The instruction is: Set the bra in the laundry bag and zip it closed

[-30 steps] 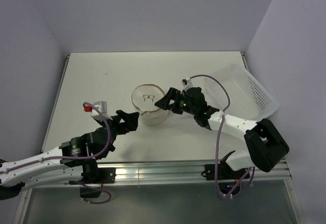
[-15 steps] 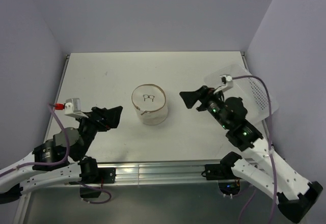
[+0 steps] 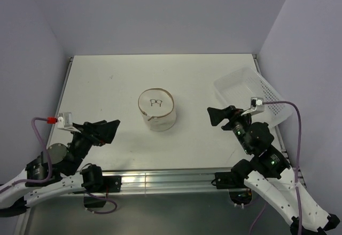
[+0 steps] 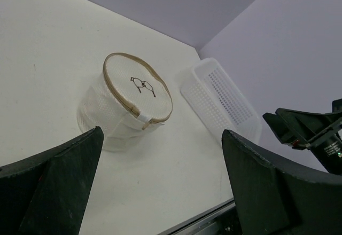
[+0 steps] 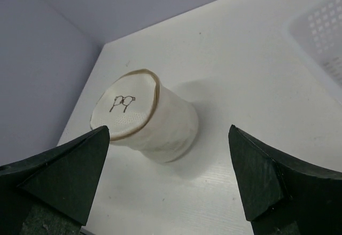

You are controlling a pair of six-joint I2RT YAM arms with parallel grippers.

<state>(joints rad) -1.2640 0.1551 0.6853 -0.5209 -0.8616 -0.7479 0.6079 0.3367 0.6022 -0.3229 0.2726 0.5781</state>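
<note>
Now both pincers stand wide open and hold nothing. Left gripper point(image 3: 111, 128): jaws spread, touching nothing, high above the near-left of the table point(image 3: 107, 80). Right gripper point(image 3: 212, 116): jaws equally spread, empty, just in front of the perforated tray point(image 3: 251, 88).

Laundry bag point(image 3: 157, 109) sits upright mid-table, between the two grippers and well apart from each. It lies ahead of the left fingers point(image 4: 59, 176) in that wrist view, and ahead and slightly left in the right wrist view. Lid with the glasses mark lies flat on the tan rim; small white tab point(image 4: 143, 118) at the seam. Bra not visible; cannot tell whether it is inside.

Change: a second ago both grippers were right at the bag's sides; half a second ago, partly withdrawn; now farther back toward their bases. Bag has not shifted.
</note>
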